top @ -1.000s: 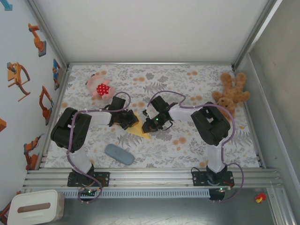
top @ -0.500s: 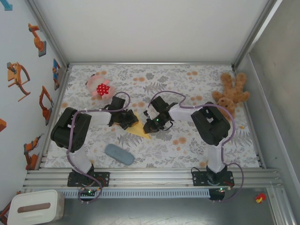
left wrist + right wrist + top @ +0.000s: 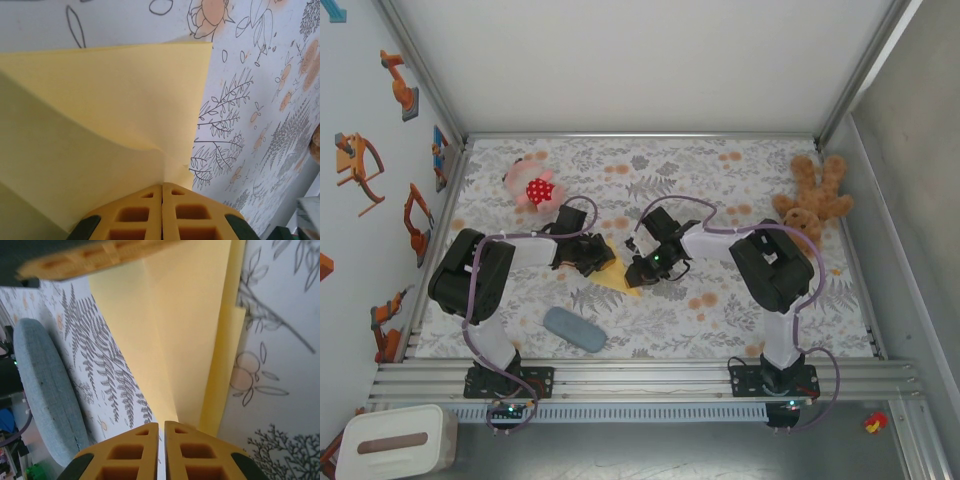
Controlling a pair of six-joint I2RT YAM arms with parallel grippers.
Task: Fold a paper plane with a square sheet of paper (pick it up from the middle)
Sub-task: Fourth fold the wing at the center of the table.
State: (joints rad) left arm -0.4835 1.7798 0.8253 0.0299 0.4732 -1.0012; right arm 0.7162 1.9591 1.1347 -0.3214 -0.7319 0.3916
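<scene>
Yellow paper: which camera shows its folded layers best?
The right wrist view: the yellow paper runs up the frame as several overlapping layers with straight crease lines. The left wrist view gives one broad face of it, with a corner and a soft bend. The top external view shows just a small yellow wedge.

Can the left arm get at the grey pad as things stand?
Probably, the pad lies near with nothing between, but the left gripper is shut on the paper and must release first.
</scene>
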